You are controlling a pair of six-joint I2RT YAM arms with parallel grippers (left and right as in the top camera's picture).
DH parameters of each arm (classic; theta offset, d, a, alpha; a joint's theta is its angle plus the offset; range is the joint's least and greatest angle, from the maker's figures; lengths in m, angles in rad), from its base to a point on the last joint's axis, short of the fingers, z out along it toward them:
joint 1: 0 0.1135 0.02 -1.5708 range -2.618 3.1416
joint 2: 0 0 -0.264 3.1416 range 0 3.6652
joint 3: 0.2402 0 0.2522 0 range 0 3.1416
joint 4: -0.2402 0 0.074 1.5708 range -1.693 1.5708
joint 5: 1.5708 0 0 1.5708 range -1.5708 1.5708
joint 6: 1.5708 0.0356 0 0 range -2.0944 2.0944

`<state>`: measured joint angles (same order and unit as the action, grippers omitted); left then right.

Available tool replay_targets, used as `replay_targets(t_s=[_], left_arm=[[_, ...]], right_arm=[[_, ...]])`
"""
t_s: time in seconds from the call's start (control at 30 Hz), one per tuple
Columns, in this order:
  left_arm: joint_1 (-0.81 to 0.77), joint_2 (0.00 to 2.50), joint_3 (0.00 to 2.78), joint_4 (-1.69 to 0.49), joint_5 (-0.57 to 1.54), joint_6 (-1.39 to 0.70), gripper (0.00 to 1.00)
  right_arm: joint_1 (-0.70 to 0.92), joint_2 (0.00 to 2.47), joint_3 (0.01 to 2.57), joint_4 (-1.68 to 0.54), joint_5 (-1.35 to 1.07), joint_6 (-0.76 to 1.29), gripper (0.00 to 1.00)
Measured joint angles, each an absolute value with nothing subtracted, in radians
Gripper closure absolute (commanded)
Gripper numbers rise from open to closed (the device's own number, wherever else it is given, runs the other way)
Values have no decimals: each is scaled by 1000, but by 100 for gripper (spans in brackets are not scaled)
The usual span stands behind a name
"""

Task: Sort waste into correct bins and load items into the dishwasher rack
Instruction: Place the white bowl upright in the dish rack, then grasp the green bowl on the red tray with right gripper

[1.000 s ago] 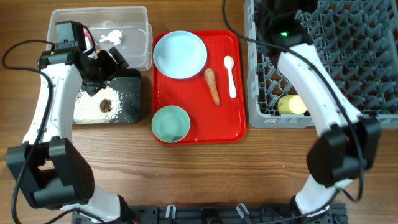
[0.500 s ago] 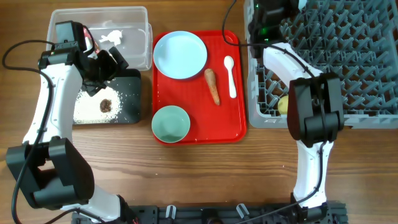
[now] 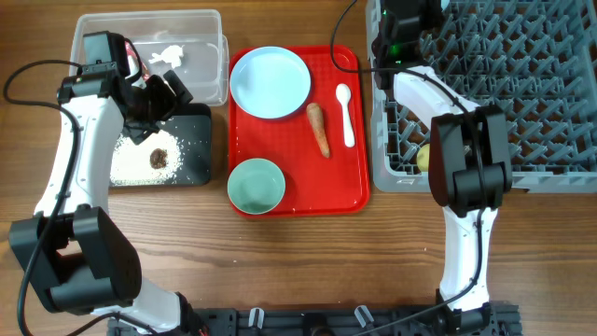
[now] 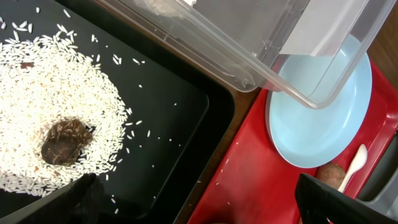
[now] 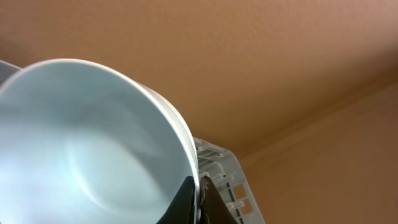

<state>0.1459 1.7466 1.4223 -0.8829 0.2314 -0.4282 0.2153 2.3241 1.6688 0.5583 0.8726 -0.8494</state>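
My right gripper (image 5: 199, 186) is shut on the rim of a pale blue bowl (image 5: 81, 143), held tilted at the back left corner of the grey dishwasher rack (image 3: 522, 93); in the overhead view this gripper's fingers are beyond the top edge. My left gripper (image 4: 205, 211) is open and empty, hovering over the black bin (image 3: 191, 140) beside the clear bin (image 3: 210, 56). Rice (image 4: 56, 99) and a brown clump (image 4: 62, 142) lie in the black bin. White tissue (image 3: 168, 56) lies in the clear bin. A yellow cup (image 3: 424, 159) sits in the rack.
The red tray (image 3: 354, 191) holds a light-blue plate (image 3: 270, 82), a carrot (image 3: 318, 129), a white spoon (image 3: 346, 114) and a mint-green bowl (image 3: 256, 184). A few rice grains lie on the tray's left edge (image 4: 249, 180). Both arms' cables loop over the wooden table.
My right arm folded and swung the bowl back and left over the rack's corner. The left arm has not moved.
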Motion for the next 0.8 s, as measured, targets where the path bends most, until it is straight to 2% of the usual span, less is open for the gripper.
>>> replay_targets(t_s=[0.27, 0.3, 0.33, 0.37, 0.43, 0.5, 0.57, 0.67, 0.7, 0.73, 0.8], left_arm=[[146, 1747, 1422, -883, 231, -428, 0], [146, 1747, 1422, -883, 231, -428, 0], [146, 1747, 1422, -883, 231, -428, 0], [146, 1747, 1422, -883, 231, -428, 0], [146, 1747, 1422, -883, 231, -428, 0], [146, 1747, 1422, -883, 231, -428, 0], [146, 1747, 1422, -883, 232, -428, 0], [146, 1747, 1422, -883, 232, -428, 0], [146, 1747, 1422, -883, 232, -428, 0], [146, 1747, 1422, -883, 231, -428, 0], [146, 1747, 1422, -883, 231, -428, 0]], right_arm=[[281, 2325, 1671, 442, 963, -850, 95], [290, 2325, 1671, 436, 978, -850, 93], [303, 2325, 1671, 429, 996, -850, 86], [313, 2325, 1671, 425, 1004, -853, 86], [344, 2325, 1671, 422, 1017, -854, 72], [383, 2326, 1671, 423, 1024, -852, 50], [410, 2326, 1671, 423, 1027, -855, 46], [422, 2326, 1671, 429, 1032, -839, 18], [427, 2326, 1671, 441, 1034, -822, 6], [434, 2326, 1671, 453, 1037, -804, 0], [452, 2320, 1671, 426, 1030, -742, 0]])
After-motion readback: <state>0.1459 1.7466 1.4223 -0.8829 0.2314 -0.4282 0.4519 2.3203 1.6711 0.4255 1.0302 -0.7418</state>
